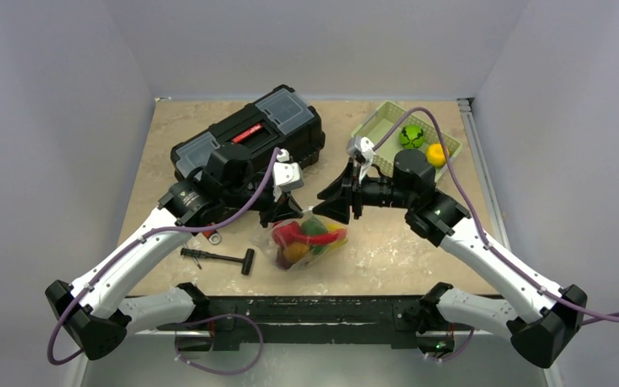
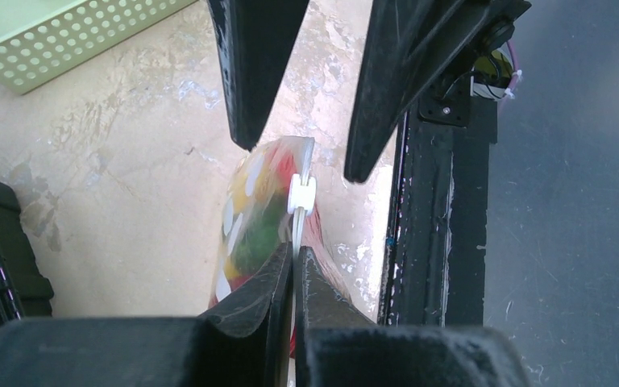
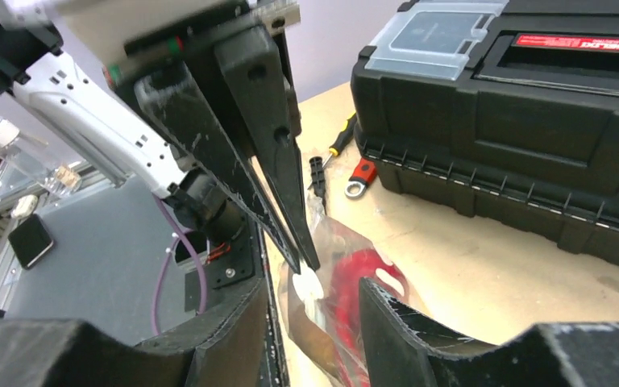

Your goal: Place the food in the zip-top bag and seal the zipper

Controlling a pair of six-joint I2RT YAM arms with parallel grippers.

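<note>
The clear dotted zip-top bag (image 1: 310, 242) stands near the table's front edge, with red, green and yellow food inside it. My left gripper (image 1: 284, 216) is shut on the zipper (image 2: 297, 227), just behind its white slider (image 2: 301, 193). My right gripper (image 1: 328, 208) faces it from the right. It stands open, its fingers (image 3: 403, 322) on either side of the slider (image 3: 306, 284) and the bag's top edge. In the left wrist view my left gripper (image 2: 295, 251) pinches the strip, with the right gripper (image 2: 300, 161) beyond it. A green toy (image 1: 411, 135) and a yellow one (image 1: 435, 153) lie in the basket.
A black toolbox (image 1: 250, 141) stands at the back left. The pale green slotted basket (image 1: 380, 121) is at the back right. A black T-handled tool (image 1: 219, 258) lies left of the bag, with small tools (image 3: 359, 173) by the toolbox. The black front rail (image 2: 427, 242) runs in front of the bag.
</note>
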